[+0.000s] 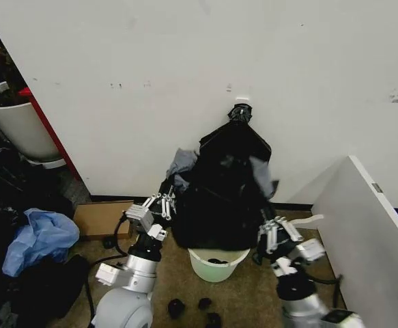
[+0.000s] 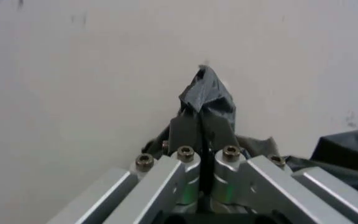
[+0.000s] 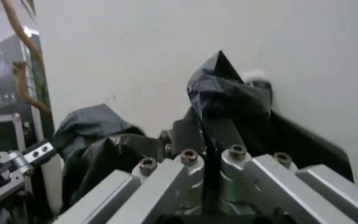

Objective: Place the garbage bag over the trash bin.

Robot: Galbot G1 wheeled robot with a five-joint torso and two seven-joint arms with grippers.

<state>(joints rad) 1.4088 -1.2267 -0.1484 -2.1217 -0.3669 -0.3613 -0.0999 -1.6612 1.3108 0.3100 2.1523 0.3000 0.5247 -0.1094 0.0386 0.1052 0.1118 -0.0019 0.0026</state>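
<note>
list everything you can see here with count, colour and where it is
garbage bag: 1, glossy black, held up between both grippers above the bin, against the wall
trash bin: 1, pale green, on the floor under the bag, something dark inside
planter pot: 1, white, far left by the wall
blue plastic bag: 1, pale blue, on the floor at left
cardboard piece: 1, brown, on the floor by the wall
small dark lumps: 3, black, on the floor in front of the bin
white panel: 1, at right
left gripper: 1, silver, fingers shut on the bag's left edge
right gripper: 1, silver, fingers shut on the bag's right edge
</note>
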